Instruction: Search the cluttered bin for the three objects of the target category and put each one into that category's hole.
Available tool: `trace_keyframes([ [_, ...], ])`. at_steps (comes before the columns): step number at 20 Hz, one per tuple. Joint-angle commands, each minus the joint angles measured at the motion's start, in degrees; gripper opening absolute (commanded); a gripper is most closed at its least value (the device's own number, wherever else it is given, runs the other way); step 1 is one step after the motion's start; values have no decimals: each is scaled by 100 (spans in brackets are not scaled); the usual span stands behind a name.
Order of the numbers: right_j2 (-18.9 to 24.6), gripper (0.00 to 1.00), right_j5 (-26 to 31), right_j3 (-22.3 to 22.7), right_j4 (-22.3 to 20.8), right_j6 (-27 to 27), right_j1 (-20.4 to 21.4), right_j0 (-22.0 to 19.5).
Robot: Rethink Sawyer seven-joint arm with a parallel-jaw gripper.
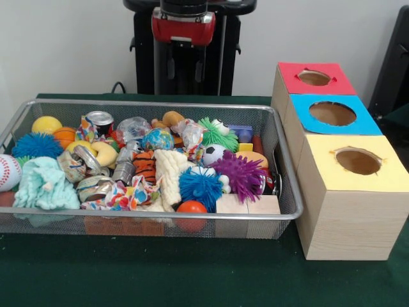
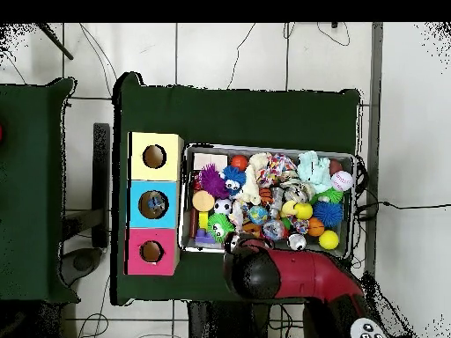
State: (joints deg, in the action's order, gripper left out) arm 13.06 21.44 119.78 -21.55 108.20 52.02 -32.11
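Note:
The wire mesh bin [image 1: 160, 217] sits on the green table and is full of toys; it also shows in the overhead view [image 2: 264, 146]. A crumpled see-through bottle [image 1: 133, 128] lies at the bin's far side. A second one with a colourful label [image 1: 192, 134] lies near the green spiky ball. A third wrinkly one with a colourful label [image 1: 124, 195] lies at the near side, and shows in the overhead view [image 2: 283, 164]. Three wooden boxes with holes stand beside the bin: red top [image 1: 291, 80], blue top [image 1: 300, 115], yellow top [image 1: 319, 160]. The arm [image 2: 308, 282] is drawn back; its gripper is open.
Silver cans [image 1: 99, 120] [image 1: 83, 160] lie among the toys. Spiky balls in blue [image 1: 200, 187], purple [image 1: 241, 174] and green [image 1: 217, 134], a baseball [image 1: 7, 171], a teal cloth toy [image 1: 41, 185] and a wooden block [image 1: 246, 204] crowd the bin. The pedestal [image 1: 185, 57] stands behind.

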Motion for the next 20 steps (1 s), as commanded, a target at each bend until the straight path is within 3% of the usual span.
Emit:
trace_keyframes([
  [1,1168,100,413,-404,-509,-1484,-106,-780],
  [6,1656,100,1092,-310,-471,-2083,345,-1496],
  [10,2035,100,1414,-385,-554,-2410,377,-2001],
  [20,2249,100,1197,-502,-1140,-2024,-79,-2230],
])
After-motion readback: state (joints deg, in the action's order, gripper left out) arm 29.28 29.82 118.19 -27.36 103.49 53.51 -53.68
